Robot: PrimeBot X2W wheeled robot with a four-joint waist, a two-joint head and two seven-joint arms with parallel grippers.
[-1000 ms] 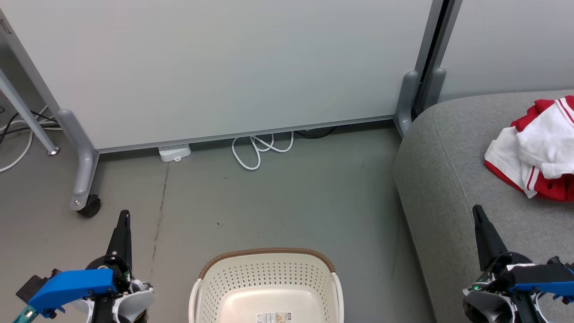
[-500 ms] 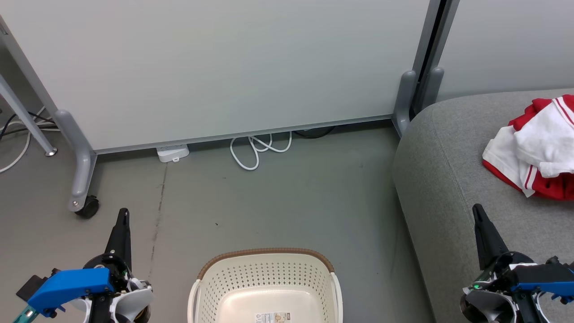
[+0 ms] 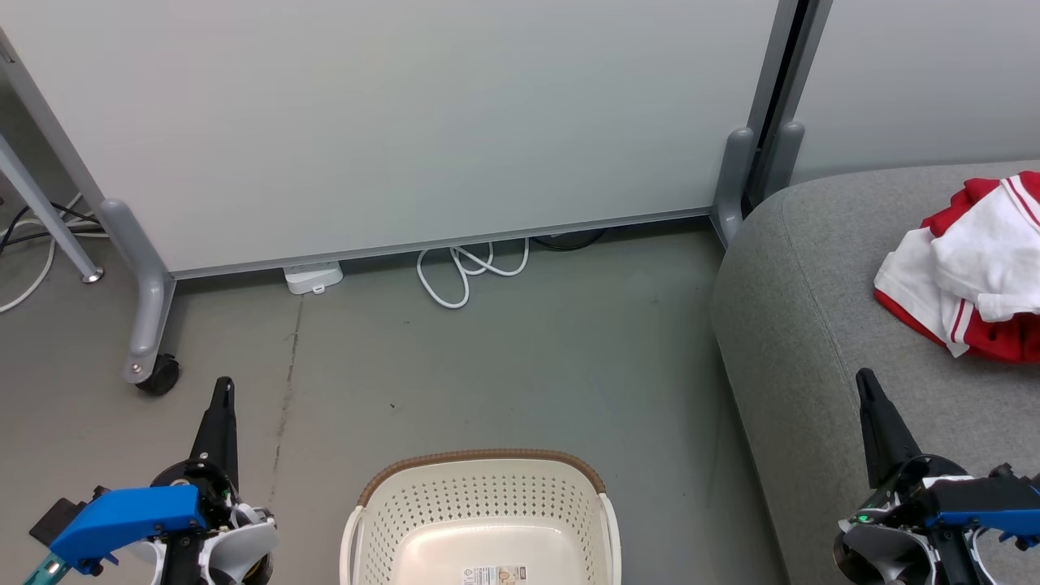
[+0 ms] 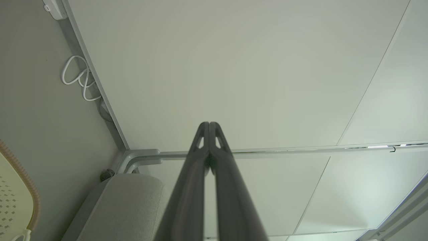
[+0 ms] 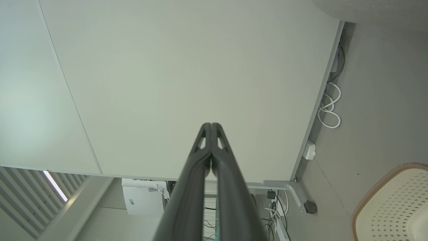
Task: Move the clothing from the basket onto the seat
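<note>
Two pairs of jaws, left and right, are pressed tightly together, gripping nothing, raised at either side of the basket (image 3: pixel 483 496), which sits on the floor (image 3: pixel 528 366) between them. The clothing (image 3: pixel 971 260) lies crumpled, red and white, on the seat (image 3: pixel 800 309) at the robot's right, well apart from the basket.

Beside the cream perforated plastic basket (image 3: pixel 487 496) with its brown woven-look rim, the rounded grey seat (image 3: pixel 780 325) is matt woven cloth bearing soft red-and-white jersey clothing (image 3: pixel 975 260).
</note>
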